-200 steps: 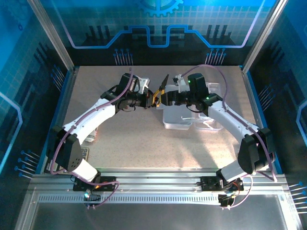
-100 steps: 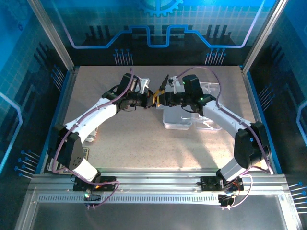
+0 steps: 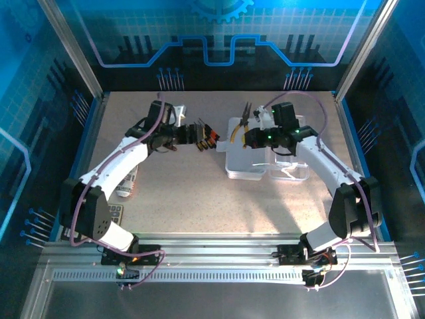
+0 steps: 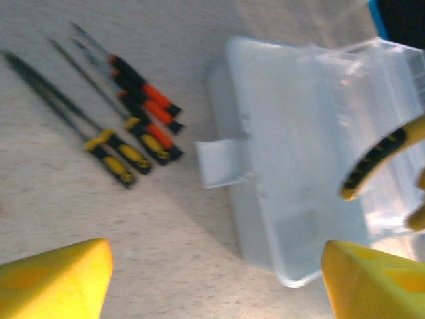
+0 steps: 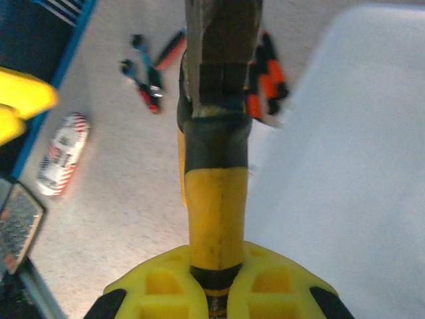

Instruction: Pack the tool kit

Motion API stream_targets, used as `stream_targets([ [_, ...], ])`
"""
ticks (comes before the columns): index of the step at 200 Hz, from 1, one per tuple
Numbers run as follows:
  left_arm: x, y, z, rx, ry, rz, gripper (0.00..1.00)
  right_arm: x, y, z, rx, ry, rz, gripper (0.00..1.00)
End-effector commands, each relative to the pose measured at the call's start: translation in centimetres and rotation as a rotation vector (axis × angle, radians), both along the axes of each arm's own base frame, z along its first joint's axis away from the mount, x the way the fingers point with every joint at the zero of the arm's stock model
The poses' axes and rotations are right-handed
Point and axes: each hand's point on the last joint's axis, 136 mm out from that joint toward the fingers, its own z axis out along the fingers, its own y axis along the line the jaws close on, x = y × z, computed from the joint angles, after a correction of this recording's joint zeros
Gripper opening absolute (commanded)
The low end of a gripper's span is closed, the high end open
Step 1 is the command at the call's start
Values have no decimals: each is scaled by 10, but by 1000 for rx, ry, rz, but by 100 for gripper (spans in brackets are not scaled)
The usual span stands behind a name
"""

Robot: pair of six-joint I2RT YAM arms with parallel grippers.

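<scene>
The left gripper [image 3: 207,137] has let go and drawn back toward the left, its jaws now wide apart. The right gripper [image 3: 249,137] alone clamps the yellow-handled pliers [image 5: 216,212], carrying them over the clear case [image 3: 249,166] at centre right. The screwdrivers [image 4: 129,126] lie beside the case.

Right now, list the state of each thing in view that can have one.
left gripper: open, empty.
right gripper: shut on the pliers' handle.
pliers: held in the air, not yet in the case.
case: open.
screwdrivers: lying on the table beside the case, unpacked.
</scene>
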Motion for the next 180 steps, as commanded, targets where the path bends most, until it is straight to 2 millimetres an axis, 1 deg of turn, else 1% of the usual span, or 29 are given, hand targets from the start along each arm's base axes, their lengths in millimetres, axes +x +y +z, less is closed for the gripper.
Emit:
stream_targets([
  [1, -7, 32, -14, 123, 39, 88, 99, -10, -13, 2, -79, 30, 28, 0],
  [10, -7, 43, -22, 177, 60, 120, 99, -10, -14, -5, -95, 62, 33, 0],
  [26, -9, 54, -36, 216, 98, 154, 99, -11, -10, -17, -113, 104, 47, 0],
  [46, -12, 56, -48, 210, 126, 166, 99, -8, -1, -30, -130, 127, 53, 0],
  [61, -13, 55, -53, 202, 138, 166, 99, -4, 6, -38, -128, 142, 52, 0],
  [95, -14, 57, -57, 211, 146, 168, 99, 4, 12, -60, -151, 186, 15, 0],
  [143, -15, 59, -64, 210, 159, 171, 99, 10, 21, -76, -151, 223, 7, 0],
  [152, -14, 59, -65, 208, 162, 172, 99, 11, 23, -79, -152, 228, 10, 2],
  [180, -14, 58, -65, 204, 161, 173, 99, 13, 29, -88, -165, 244, 14, 5],
])
